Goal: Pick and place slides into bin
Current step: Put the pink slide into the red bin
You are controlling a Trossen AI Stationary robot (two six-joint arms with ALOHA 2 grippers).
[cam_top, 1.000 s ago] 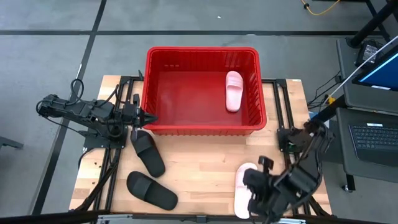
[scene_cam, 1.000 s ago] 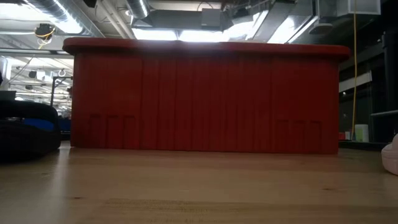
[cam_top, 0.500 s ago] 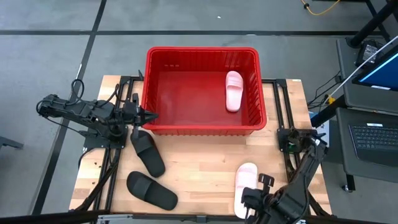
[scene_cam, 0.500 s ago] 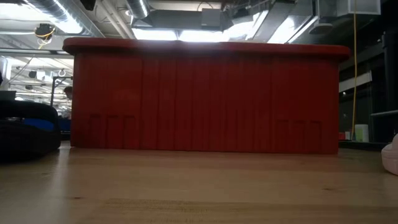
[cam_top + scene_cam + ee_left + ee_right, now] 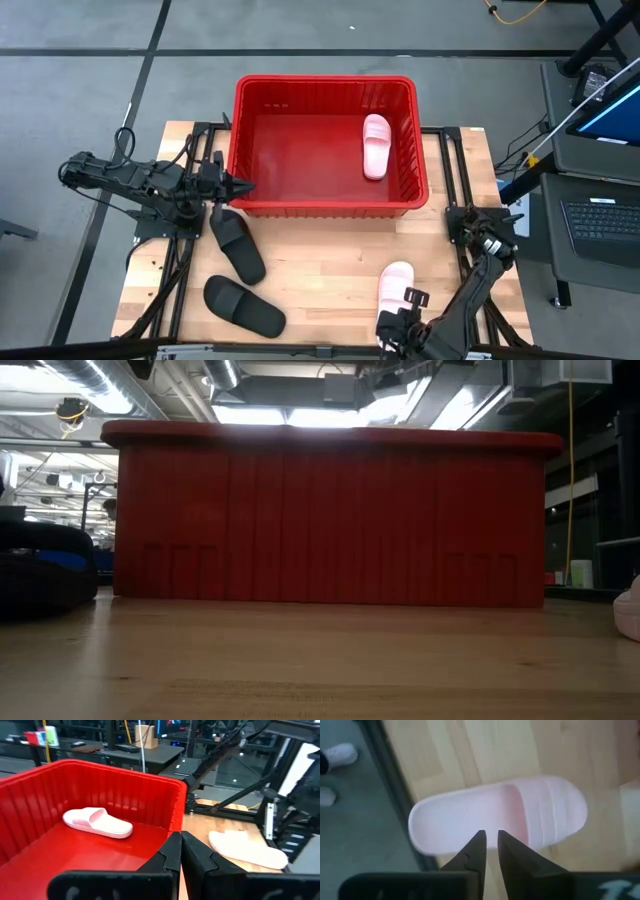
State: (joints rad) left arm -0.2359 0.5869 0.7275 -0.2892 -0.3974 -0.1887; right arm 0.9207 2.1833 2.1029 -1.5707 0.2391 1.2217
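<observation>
The red bin [image 5: 325, 208] stands at the table's far middle, and one pink slide [image 5: 376, 145] lies on its floor by the right wall. A second pink slide [image 5: 394, 288] lies sole-down on the wood near the right front. My right gripper [image 5: 491, 844] hangs over that slide [image 5: 495, 817], pointing down, with its fingers a little open and clear of it. Two black slides [image 5: 238, 245] [image 5: 244, 306] lie at the left front. My left gripper [image 5: 181, 851] is shut and holds nothing, level at the bin's near left corner [image 5: 243, 188].
The table's near edge runs right beside the pink slide's heel [image 5: 420, 827], and a person's white shoe [image 5: 337, 755] shows on the floor beyond it. Bare wood [image 5: 320, 270] lies between the black slides and the pink one. A desk with a laptop [image 5: 600, 220] stands off the table's right side.
My right gripper has sunk and drawn back toward the table's near edge, so more of the pink slide on the table now shows in the high view. No slide has moved.
</observation>
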